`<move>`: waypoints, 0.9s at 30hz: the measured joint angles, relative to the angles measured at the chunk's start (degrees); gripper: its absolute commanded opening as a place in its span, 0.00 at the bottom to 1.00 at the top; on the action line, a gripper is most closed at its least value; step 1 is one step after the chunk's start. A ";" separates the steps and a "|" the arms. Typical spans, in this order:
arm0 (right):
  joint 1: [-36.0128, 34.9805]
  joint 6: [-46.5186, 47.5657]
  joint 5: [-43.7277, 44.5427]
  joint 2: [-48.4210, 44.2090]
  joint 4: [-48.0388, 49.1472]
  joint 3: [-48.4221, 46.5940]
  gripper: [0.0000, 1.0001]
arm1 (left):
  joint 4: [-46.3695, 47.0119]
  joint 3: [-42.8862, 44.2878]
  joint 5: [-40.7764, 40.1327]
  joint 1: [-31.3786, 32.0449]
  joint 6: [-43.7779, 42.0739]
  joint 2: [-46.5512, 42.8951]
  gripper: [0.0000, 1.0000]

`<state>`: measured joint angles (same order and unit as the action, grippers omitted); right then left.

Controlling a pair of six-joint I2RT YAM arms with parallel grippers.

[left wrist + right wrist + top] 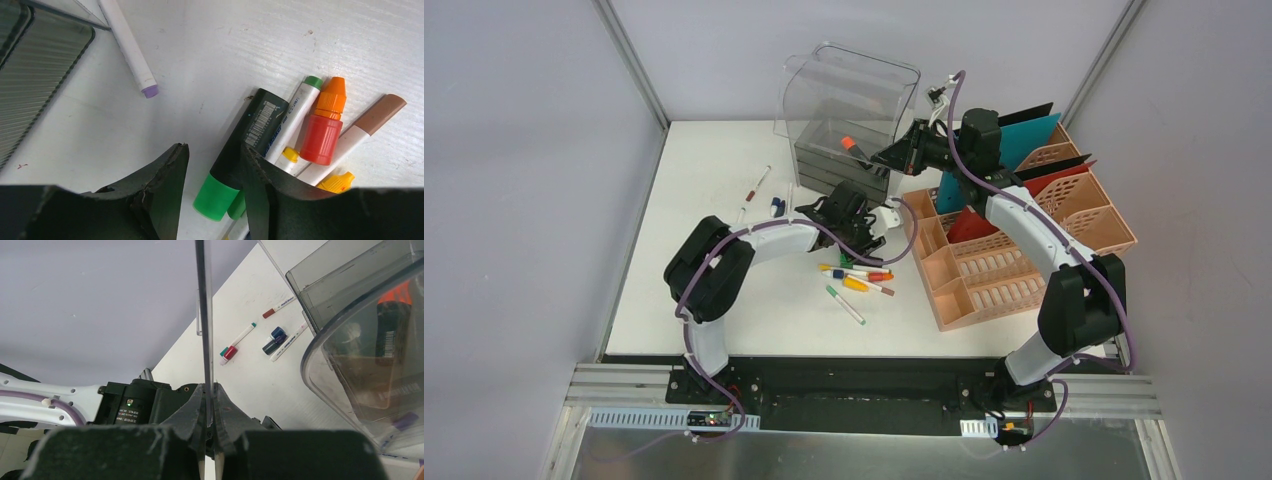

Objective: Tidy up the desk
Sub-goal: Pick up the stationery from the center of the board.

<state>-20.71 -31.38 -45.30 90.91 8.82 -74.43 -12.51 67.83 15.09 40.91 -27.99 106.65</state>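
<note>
Left gripper (214, 150) spread astride green-capped marker (252, 125) on desk (225, 45): light, stiff, slick; I'd pinch mid-barrel. Right gripper (209, 390) clamps clear panel (202, 300).

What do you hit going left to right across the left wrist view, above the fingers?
Grey ribbed drawer box, white pen with purple tip, dark marker with green cap, white marker with green cap, orange-and-red marker, brown-capped marker.

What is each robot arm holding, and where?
Right end effector pinches a thin clear panel by its edge. Left end effector holds nothing, open over a green-capped marker.
</note>
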 measured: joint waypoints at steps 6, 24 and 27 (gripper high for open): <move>0.00 0.00 0.00 0.00 -0.02 0.00 0.05 | 0.00 0.50 0.00 0.00 -0.09 0.44 0.45; 0.00 0.00 0.02 0.00 0.02 0.11 0.05 | -4.66 0.48 0.17 0.02 -1.27 -0.13 0.44; 0.00 0.00 0.02 0.00 0.02 0.15 0.05 | -5.31 0.50 -0.31 0.04 -1.46 0.28 0.44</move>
<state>-20.71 -31.38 -45.28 90.91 8.84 -74.28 -17.82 68.34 14.79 40.95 -29.45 106.94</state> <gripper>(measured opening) 0.065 0.445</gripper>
